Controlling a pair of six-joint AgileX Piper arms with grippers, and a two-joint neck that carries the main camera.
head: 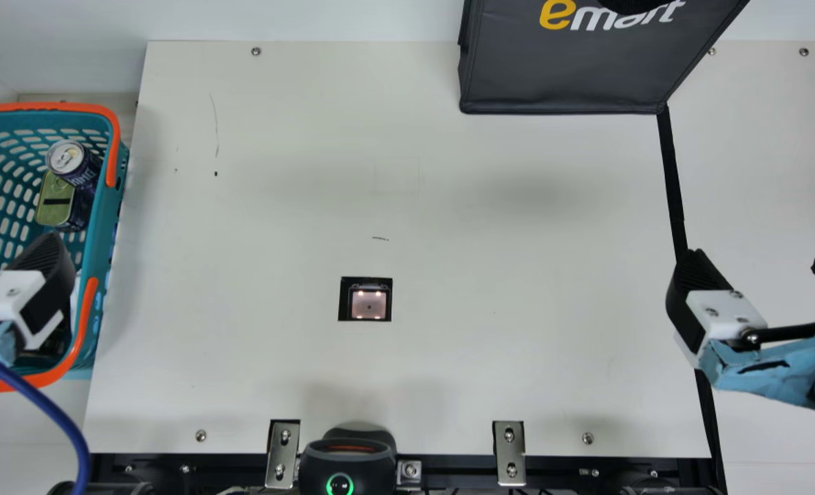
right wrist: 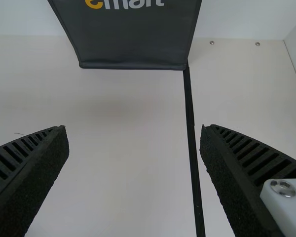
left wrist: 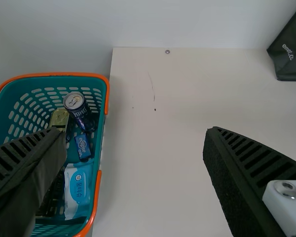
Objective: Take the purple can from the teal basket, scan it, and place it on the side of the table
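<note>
Inside the teal basket (head: 104, 213), close by the wall that borders the table (head: 276, 206): the purple can (head: 88, 170), free of any grip. Looks like the opening step, picking out and reaching for the can, with scanning and placing to follow. At the left gripper (left wrist: 133, 133), over the near part of the basket in the main view, jaws spread wide with nothing between. Likewise at the right gripper (right wrist: 133, 131), off at the table's right: jaws well apart, holding nothing.

Next, most likely, bring the left gripper across above the can, line up one finger on each side, go down and close on the body. Mind the tight room against the basket wall, and the green-gold tin (head: 53, 187) just beside. After that, lift clear of the rim and show the printed code to the scanner window (head: 368, 304), probably with some turning, before setting down at the table's side.

As for looks: dark, nearly navy purple, with pale lettering down the side and a bright silver lid and pull tab facing up. Seems upright or close to it; hard to rule out a slight lean. Near it, too, a small blue packet (left wrist: 82, 146).
</note>
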